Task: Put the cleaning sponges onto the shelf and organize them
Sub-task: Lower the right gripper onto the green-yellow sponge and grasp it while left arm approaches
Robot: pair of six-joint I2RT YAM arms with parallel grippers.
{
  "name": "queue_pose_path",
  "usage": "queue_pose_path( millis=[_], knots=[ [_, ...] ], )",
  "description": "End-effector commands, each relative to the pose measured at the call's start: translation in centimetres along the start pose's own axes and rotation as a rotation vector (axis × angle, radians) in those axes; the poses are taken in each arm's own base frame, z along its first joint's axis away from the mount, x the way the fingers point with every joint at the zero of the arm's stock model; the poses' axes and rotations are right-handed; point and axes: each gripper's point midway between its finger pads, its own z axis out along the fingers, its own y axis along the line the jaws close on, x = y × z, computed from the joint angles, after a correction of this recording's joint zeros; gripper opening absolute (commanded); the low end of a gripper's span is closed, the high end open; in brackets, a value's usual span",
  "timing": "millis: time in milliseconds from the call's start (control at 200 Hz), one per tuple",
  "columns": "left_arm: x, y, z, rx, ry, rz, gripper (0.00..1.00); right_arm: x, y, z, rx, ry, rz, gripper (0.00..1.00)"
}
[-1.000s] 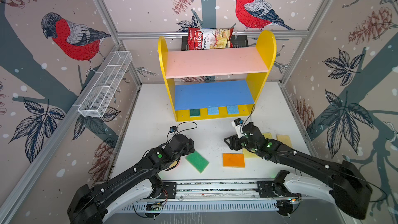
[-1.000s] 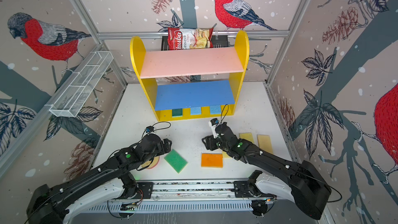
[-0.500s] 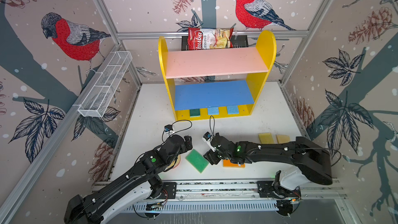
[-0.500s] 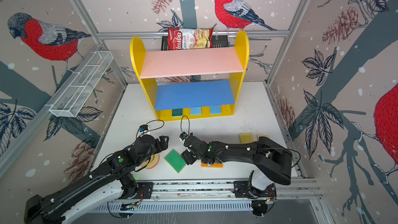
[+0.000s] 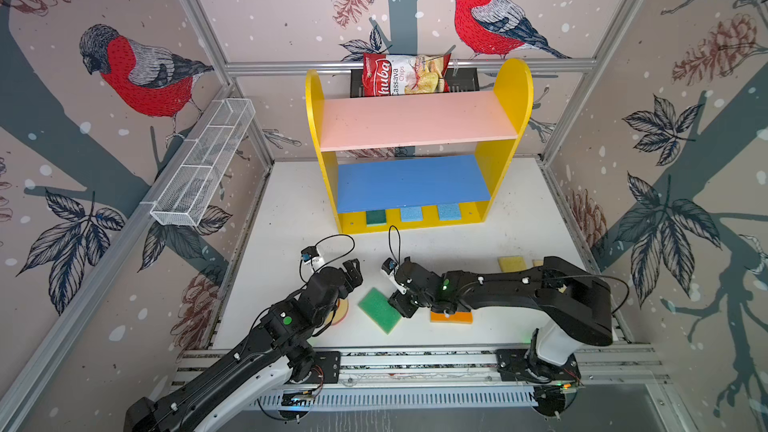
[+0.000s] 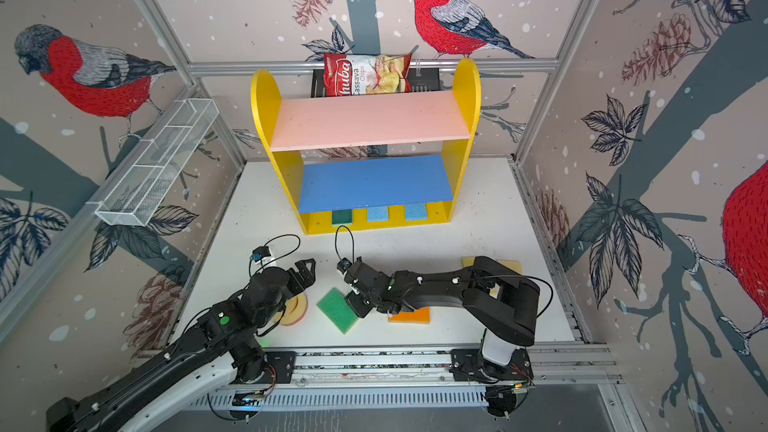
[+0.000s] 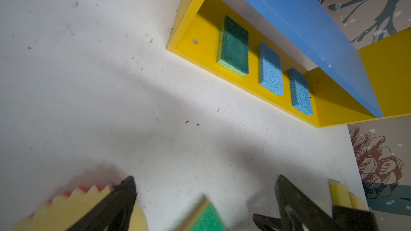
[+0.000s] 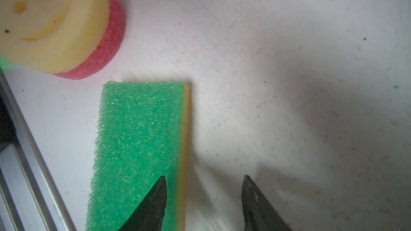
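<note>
Three sponges are already on the shelf (image 5: 510, 89): a dark green sponge (image 5: 375, 217) and two light blue sponges (image 5: 411, 214), side by side on its yellow base under the blue board. The others I can see are down on the white tabletop (image 5: 519, 222). The green sponge (image 5: 376, 307) lies flat and skewed near the front, between the round smiley sponge (image 6: 296, 312) and the orange sponge (image 5: 453, 317). The orange one is partly hidden under the right arm (image 5: 519, 284). A yellow sponge (image 5: 512, 263) sits further back on the right, behind that arm.

The right jaws are open, down low at the green sponge's edge nearest the orange one. In the wrist view one finger (image 8: 155, 201) overlaps its green top and the other is over bare tabletop, so nothing's clamped. The left jaws are spread wide and hold nothing, hovering just beside the smiley sponge, which the left arm (image 5: 291, 317) partly covers in both top views.
</note>
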Motion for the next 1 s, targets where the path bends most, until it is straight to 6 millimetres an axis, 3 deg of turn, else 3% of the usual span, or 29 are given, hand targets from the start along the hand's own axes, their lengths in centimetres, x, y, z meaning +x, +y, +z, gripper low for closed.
queue_pose_path(
  millis=[0, 250, 490, 585, 815, 991],
  knots=[
    [-0.2, -0.4, 0.2, 0.014, 0.002, -0.015, 0.96, -1.0, 0.7, 0.2, -0.05, -0.018, 0.001, 0.59],
    [-1.0, -0.9, 1.5, 0.011, -0.028, -0.027, 0.97, -1.6, 1.8, 0.8, -0.078, 0.026, -0.071, 0.64],
    [-1.4, -2.4, 2.6, -0.017, 0.018, 0.062, 0.97, -0.1, 2.9, 2.1, -0.111, 0.061, -0.056, 0.53],
    [-2.0, -3.1, 2.6, -0.028, 0.021, 0.1, 0.97, -0.2, 3.3, 2.1, -0.126, 0.068, -0.06, 0.45],
    [-2.3, -2.7, 2.5, -0.034, -0.001, 0.09, 0.97, -0.1, 3.7, 3.2, -0.148, 0.111, -0.078, 0.1],
    [-2.3, -1.7, 2.5, -0.042, 0.0, 0.066, 0.97, -1.6, 2.4, 3.0, -0.16, 0.057, -0.03, 0.01]
  ],
)
